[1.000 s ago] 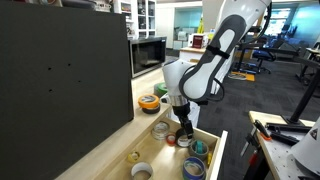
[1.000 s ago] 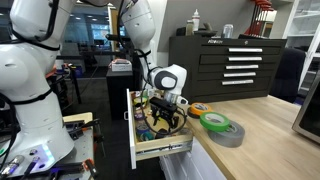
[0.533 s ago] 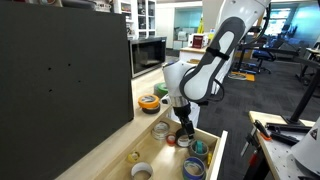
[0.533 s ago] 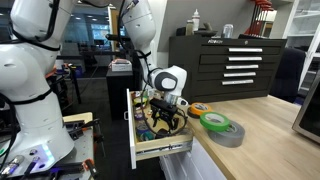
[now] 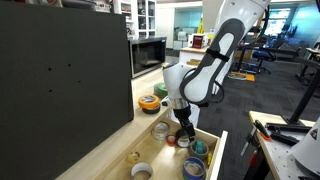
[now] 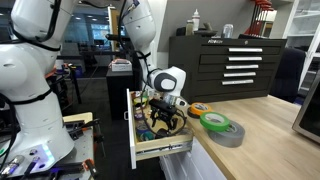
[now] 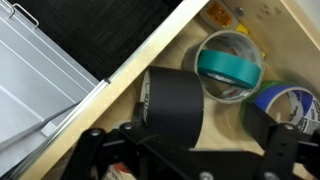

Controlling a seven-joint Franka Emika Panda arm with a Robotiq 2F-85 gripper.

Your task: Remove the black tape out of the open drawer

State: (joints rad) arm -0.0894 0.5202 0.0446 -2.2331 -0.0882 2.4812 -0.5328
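In the wrist view the black tape (image 7: 175, 105) stands on edge on the pale floor of the open drawer (image 7: 225, 125), close to its wooden side wall. My gripper (image 7: 200, 138) is open and straddles the roll. The roll sits against one finger, and a gap of bare floor shows between it and the other finger (image 7: 275, 145). In both exterior views the gripper (image 5: 184, 135) (image 6: 163, 118) reaches down into the drawer (image 5: 218, 150) (image 6: 166, 150), and the black tape is partly hidden behind the fingers.
A teal roll (image 7: 230, 65) lies on a pale roll just beyond the black tape, with a blue roll (image 7: 292, 105) beside it. Several more rolls lie in the drawer (image 5: 194, 167). A green roll (image 6: 213, 121) and a yellow-orange roll (image 6: 198, 108) sit on the counter.
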